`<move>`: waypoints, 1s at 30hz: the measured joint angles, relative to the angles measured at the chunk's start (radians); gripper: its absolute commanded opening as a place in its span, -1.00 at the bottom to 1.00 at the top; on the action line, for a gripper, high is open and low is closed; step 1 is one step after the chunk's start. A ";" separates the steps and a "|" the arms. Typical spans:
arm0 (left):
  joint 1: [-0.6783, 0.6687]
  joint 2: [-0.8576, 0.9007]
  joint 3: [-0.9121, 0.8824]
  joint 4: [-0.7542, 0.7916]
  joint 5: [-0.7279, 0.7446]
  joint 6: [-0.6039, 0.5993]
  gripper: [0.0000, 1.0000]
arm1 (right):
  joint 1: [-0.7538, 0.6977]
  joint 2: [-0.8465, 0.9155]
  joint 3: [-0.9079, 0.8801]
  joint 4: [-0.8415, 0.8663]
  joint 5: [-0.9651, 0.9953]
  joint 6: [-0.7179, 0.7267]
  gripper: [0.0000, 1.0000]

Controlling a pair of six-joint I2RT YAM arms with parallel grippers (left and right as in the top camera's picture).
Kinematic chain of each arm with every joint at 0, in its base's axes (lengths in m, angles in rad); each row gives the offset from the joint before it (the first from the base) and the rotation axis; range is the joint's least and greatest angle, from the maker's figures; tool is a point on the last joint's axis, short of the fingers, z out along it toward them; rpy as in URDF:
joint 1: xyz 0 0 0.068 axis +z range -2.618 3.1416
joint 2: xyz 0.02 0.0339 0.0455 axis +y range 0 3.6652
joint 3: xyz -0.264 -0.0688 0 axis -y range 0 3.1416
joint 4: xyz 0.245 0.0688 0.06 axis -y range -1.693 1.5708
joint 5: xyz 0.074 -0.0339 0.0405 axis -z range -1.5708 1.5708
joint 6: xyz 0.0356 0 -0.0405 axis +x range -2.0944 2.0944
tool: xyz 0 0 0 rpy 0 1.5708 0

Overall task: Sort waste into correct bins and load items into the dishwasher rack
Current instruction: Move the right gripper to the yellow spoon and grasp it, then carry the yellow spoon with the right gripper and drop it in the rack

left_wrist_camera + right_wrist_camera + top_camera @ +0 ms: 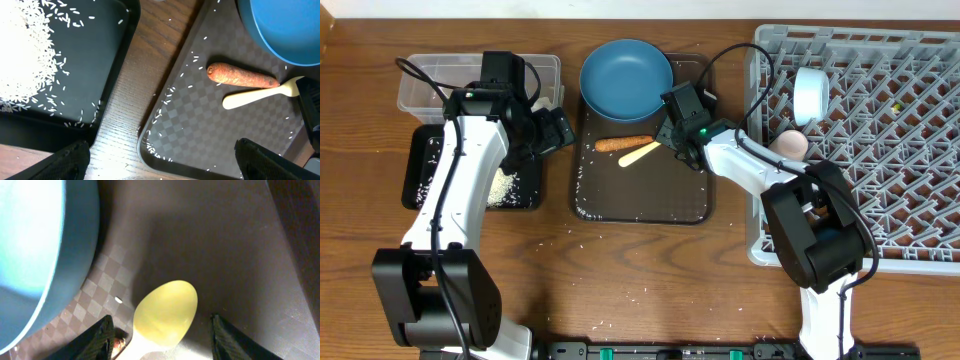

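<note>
Partly done: pink cup (790,145) sat in rack (900,150) at right, rice (505,187) in black tray (423,152) at left. Spoon (165,312), carrot (623,143), plate (627,75) remained, centre. Right claw (162,326) straddled spoon w/o pinching; left claw (555,130) spread wide, empty.

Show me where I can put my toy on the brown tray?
The brown tray's near half is bare, below the carrot and yellow spoon, save stray rice. The table before it is free too. Crowded: the far end, with blue plate and right gripper.
</note>
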 measured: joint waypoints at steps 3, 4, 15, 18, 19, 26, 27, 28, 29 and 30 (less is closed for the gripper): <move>0.000 0.000 0.000 0.000 0.000 0.000 0.90 | 0.000 0.001 0.000 0.003 0.000 0.000 0.09; 0.000 0.000 0.000 0.000 0.000 0.000 0.90 | 0.000 0.003 0.000 0.010 0.000 0.000 0.07; 0.000 0.000 0.000 0.000 0.000 0.000 0.91 | 0.000 0.021 0.008 0.040 0.000 0.012 -0.35; 0.000 0.000 0.000 0.000 0.000 0.000 0.90 | 0.000 0.025 0.008 0.039 -0.002 0.013 -0.70; 0.000 0.000 0.000 0.000 0.000 0.000 0.90 | 0.000 0.026 0.008 0.041 -0.006 0.019 -0.73; 0.000 0.000 0.000 0.000 0.000 0.000 0.90 | 0.000 0.026 0.012 0.045 -0.016 0.023 -0.80; 0.000 0.000 0.000 0.000 0.000 0.000 0.90 | 0.000 0.026 0.012 0.044 -0.016 0.022 -0.85; 0.000 0.000 0.000 0.000 0.000 0.000 0.90 | 0.000 0.026 0.013 0.044 -0.020 0.020 -0.92; 0.000 0.000 0.000 0.000 0.000 0.000 0.90 | 0.000 0.026 0.014 0.043 -0.025 0.013 -0.98; 0.000 0.000 0.000 0.000 0.000 0.000 0.90 | 0.000 0.026 0.016 0.042 -0.031 0.003 -0.98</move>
